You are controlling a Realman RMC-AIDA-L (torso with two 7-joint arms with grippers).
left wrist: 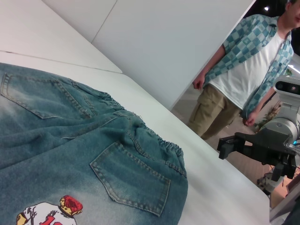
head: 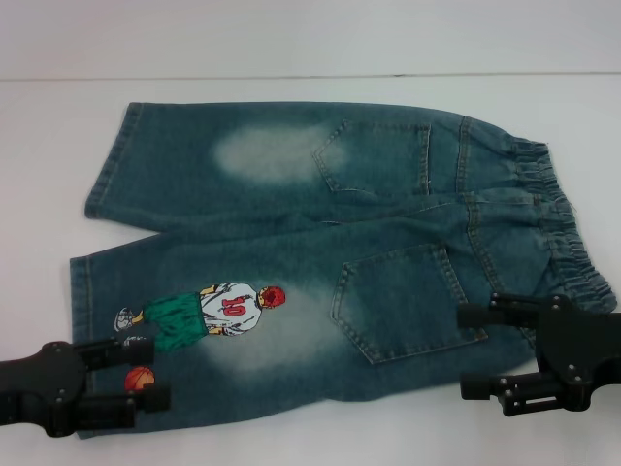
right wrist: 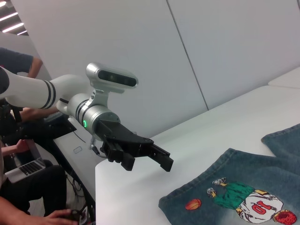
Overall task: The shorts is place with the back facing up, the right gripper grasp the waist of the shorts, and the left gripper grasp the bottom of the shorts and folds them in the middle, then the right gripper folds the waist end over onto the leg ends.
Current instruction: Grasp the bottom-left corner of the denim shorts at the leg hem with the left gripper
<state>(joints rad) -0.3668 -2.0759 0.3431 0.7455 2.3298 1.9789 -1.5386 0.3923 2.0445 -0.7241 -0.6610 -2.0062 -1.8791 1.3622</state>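
The shorts (head: 320, 223) lie flat on the white table, back pockets up. The ruched waist (head: 553, 214) points right, and the bottom of the shorts (head: 82, 291) points left. The embroidered player (head: 218, 311) and orange ball (head: 141, 377) sit on the nearer leg. My left gripper (head: 158, 371) is open at that leg's hem, its fingers on either side of the ball. My right gripper (head: 473, 351) is open over the near waist corner, beside the near back pocket. The right wrist view shows the left gripper (right wrist: 147, 164) open beside the leg end (right wrist: 243, 187). In the left wrist view, the right gripper (left wrist: 226, 146) stands beyond the waist (left wrist: 154, 140).
The white table (head: 310, 49) reaches past the shorts on the far side to a seam line. A person in a checked shirt (left wrist: 234, 79) stands beyond the table's edge. On the other side, seated people with a laptop (right wrist: 23, 168) are by the left arm.
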